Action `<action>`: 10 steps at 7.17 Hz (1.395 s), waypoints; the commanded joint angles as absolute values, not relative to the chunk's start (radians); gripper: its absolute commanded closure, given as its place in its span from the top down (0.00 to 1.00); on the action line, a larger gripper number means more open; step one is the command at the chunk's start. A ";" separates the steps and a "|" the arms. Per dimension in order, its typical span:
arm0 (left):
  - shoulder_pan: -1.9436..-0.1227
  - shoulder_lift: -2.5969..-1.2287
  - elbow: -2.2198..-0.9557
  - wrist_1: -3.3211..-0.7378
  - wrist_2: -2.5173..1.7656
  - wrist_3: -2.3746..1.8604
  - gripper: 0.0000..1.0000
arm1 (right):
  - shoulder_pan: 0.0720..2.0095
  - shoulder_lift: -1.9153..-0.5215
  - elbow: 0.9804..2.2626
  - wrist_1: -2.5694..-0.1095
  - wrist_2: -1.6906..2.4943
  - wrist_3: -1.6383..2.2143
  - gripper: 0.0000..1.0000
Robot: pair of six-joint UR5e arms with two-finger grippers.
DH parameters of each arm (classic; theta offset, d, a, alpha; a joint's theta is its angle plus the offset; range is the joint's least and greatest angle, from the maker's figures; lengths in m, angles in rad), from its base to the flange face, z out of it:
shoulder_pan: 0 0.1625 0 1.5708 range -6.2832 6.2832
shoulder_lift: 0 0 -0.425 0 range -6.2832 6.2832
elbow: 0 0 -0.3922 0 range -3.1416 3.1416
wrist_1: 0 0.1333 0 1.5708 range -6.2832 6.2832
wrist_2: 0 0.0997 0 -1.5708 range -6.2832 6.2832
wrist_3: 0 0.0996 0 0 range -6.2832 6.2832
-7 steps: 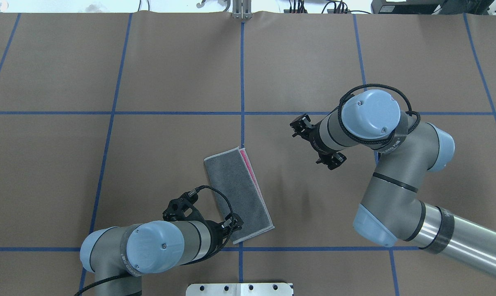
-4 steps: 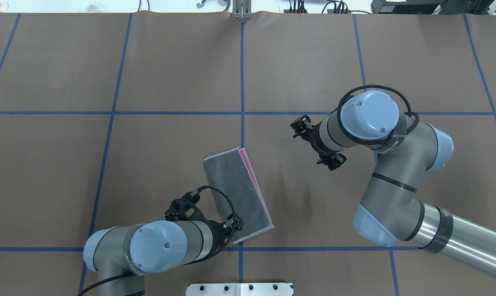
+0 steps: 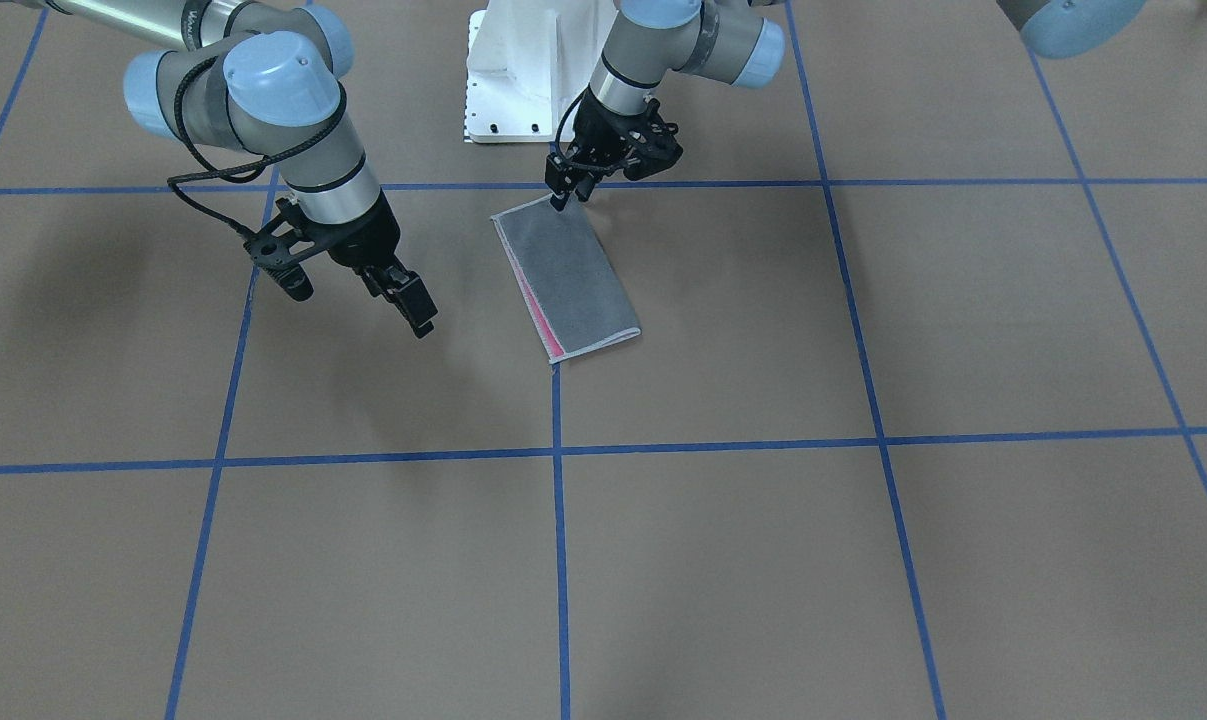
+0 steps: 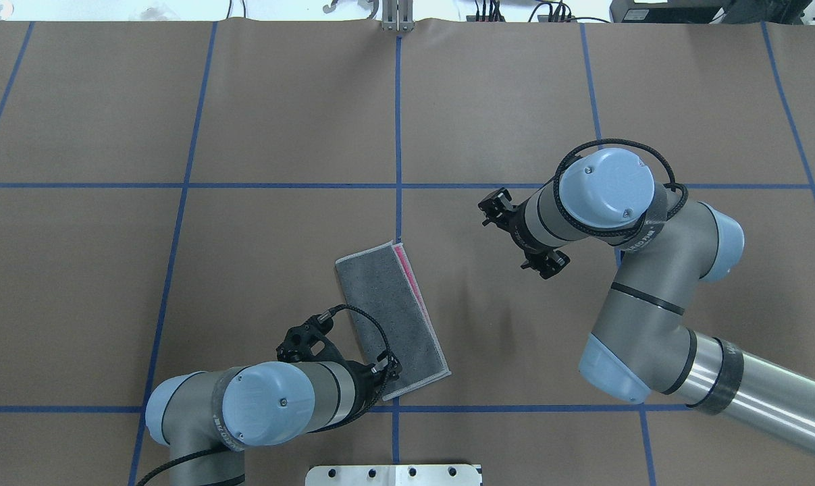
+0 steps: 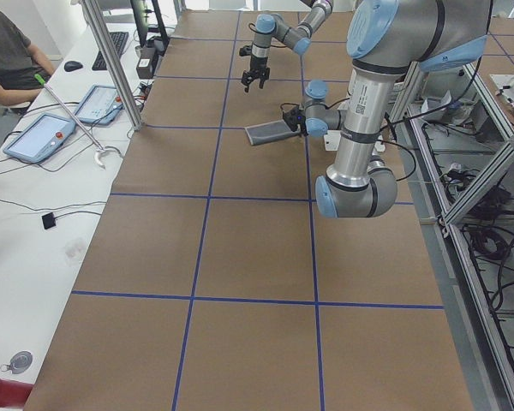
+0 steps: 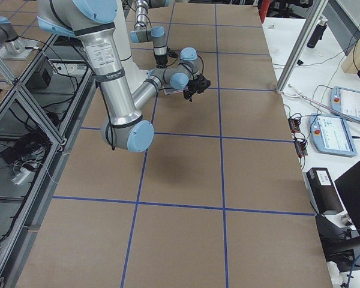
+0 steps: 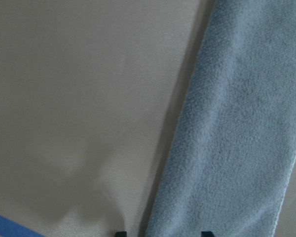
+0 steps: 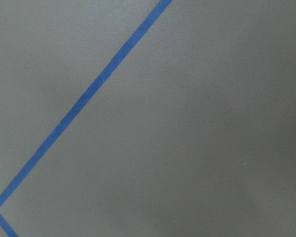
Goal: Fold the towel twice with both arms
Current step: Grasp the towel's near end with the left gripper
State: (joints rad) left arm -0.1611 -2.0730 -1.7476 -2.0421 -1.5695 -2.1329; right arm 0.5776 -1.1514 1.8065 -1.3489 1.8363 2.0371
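The towel [image 4: 388,314] lies folded in half on the table, dark grey side up, with a pink strip along its right edge; it also shows in the front view [image 3: 568,275]. My left gripper [image 3: 563,197] is low over the towel's corner nearest the robot. In the left wrist view its two fingertips [image 7: 120,233] stand apart, astride the towel's [image 7: 237,138] long edge, holding nothing. My right gripper [image 3: 415,312] is open and empty above bare table, well off the towel's pink side. The right wrist view shows only table and tape.
The table [image 4: 279,121] is covered in brown paper with blue tape lines [image 4: 398,135]. The white pedestal base [image 3: 523,70] stands at the robot's edge, close behind the towel. A person [image 5: 8,51] and tablets [image 5: 38,135] are at a side bench.
My left arm has shifted slightly to the right, toward the towel's near corner. The right arm has barely moved. The towel has not moved.
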 commanded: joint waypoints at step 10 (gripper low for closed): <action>-0.221 -2.065 -1.786 -2.042 -1.585 -1.959 0.00 | 0.580 -1.150 1.805 -1.350 1.836 2.039 1.00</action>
